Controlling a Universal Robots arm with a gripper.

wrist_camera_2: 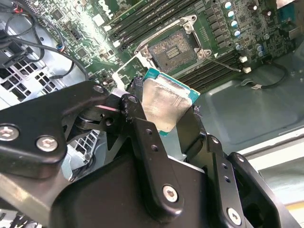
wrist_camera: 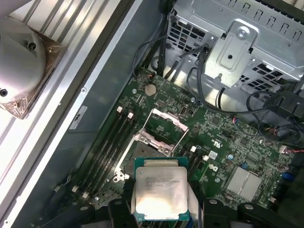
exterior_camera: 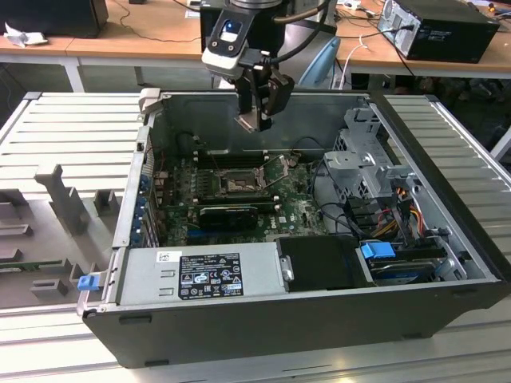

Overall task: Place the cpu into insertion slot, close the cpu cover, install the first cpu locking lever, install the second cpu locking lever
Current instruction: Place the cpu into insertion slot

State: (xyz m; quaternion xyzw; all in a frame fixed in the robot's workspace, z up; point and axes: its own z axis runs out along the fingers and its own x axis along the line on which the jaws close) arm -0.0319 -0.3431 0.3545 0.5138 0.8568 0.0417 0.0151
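Placement is just starting: we are holding the chip [wrist_camera: 160,194] pinched in the gripper [exterior_camera: 257,120] above the bare socket [wrist_camera_2: 173,47], not touching it, with the cover [wrist_camera: 170,118] standing open and nothing locked.

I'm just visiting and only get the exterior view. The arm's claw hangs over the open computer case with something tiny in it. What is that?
Observer: In both wrist views the gripper clamps the cpu, a flat square chip with a silver-grey top and a green edge.
Operator: And where is that meant to sit?
Observer: In the insertion slot. The second wrist view shows its dark centre bare, with no chip in it.
Operator: Is anything lying over that slot?
Observer: No. In the first wrist view the cpu cover is swung up off the slot and stands open beside it.
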